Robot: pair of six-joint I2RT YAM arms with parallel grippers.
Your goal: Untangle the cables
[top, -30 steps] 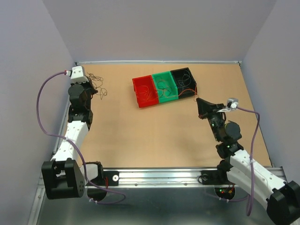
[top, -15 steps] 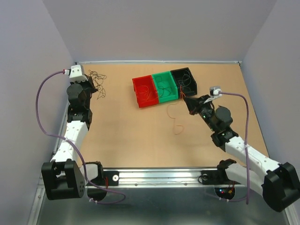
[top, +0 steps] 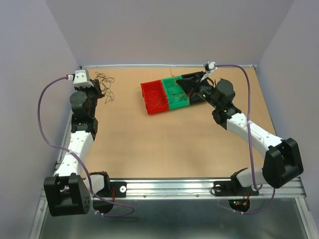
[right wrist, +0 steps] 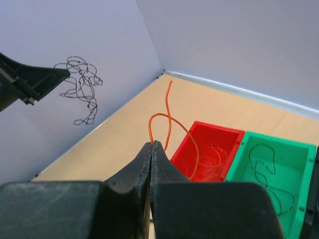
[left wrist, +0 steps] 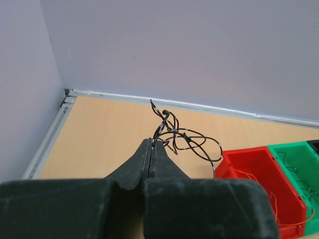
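Note:
My left gripper (top: 97,85) is at the far left corner, shut on a clump of thin black cables (top: 106,86) that hangs off its tips above the table. In the left wrist view the clump (left wrist: 188,140) springs from the closed tips (left wrist: 152,143). My right gripper (top: 185,85) hovers over the green bin (top: 180,104). It is shut on a single orange cable (right wrist: 168,115), which loops up from the tips (right wrist: 152,144) and trails down toward the red bin (right wrist: 214,127). The clump also shows in the right wrist view (right wrist: 82,84).
Red bin (top: 145,100), green bin and black bin (top: 192,76) stand in a row at the table's far middle. The red bin holds orange wires, the green bin (right wrist: 275,137) dark ones. The right arm partly hides the black bin. Walls close the left, far and right sides.
My right arm has swung from the table's right side up and left to the bins, lifting the orange cable off the table. The left gripper has shifted slightly with its clump.

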